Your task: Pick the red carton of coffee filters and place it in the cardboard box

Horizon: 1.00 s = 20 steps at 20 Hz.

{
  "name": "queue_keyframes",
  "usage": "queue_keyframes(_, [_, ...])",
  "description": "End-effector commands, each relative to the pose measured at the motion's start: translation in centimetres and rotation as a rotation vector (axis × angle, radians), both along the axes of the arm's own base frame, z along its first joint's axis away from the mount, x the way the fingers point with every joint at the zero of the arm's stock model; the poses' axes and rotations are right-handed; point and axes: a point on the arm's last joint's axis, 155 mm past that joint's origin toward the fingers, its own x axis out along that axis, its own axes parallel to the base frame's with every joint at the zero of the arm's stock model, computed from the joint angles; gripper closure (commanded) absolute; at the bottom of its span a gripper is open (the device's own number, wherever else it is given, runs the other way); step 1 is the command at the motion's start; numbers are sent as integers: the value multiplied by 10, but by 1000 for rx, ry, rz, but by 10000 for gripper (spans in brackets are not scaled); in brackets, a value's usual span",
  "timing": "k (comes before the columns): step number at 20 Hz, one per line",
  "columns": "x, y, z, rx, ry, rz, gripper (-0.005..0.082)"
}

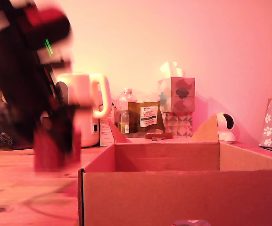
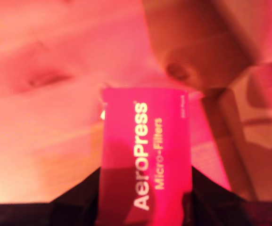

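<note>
Our pincer (image 2: 145, 207) gripped the red carton of coffee filters (image 2: 146, 155) by its near end, a dark finger (image 2: 79, 197) pressed against each long side, with the white "AeroPress Micro-Filters" lettering facing the wrist camera. The carton hung clear of the wooden table (image 2: 41, 117), which showed bare and blurred beneath it. In the exterior view our arm (image 1: 22, 70) was a dark, motion-smeared shape over the table's front part on that view's left, and the carton (image 1: 51, 150) appeared below it as a reddish blur, just outside the cardboard box (image 1: 173, 197). The box stood open at the table's front edge, flaps raised, and we saw nothing of the carton within it. Along the table's back edge sat a white kettle (image 1: 84, 103), a clear bottle (image 1: 125, 110), a brown pouch (image 1: 147, 117), a patterned tissue cube (image 1: 178, 94) and a small white camera (image 1: 226, 127). We judged the pick done and the carry under way; moving over the box's opening and releasing remained.
</note>
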Motion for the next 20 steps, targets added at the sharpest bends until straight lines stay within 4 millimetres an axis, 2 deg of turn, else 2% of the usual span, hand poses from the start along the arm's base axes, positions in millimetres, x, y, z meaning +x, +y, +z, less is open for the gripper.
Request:
queue_keyframes(1, [-2,2,28,-16,-56,-21,559])
queue_keyframes(3, [-11,2,53,-29,-104,-57,559])
queue_keyframes(5, [-25,-7,77,-62,-150,-145,559])
queue_keyframes(8, [-49,-25,93,-73,-182,-338,559])
queue_keyframes(10, [-61,-47,102,-126,-201,-442,559])
queue_keyframes(14, [-64,-98,128,-248,-315,-575,559])
queue_keyframes(16, [-61,-121,132,-283,-364,-610,559])
queue_keyframes(20, [-54,-156,119,-315,-395,-652,559])
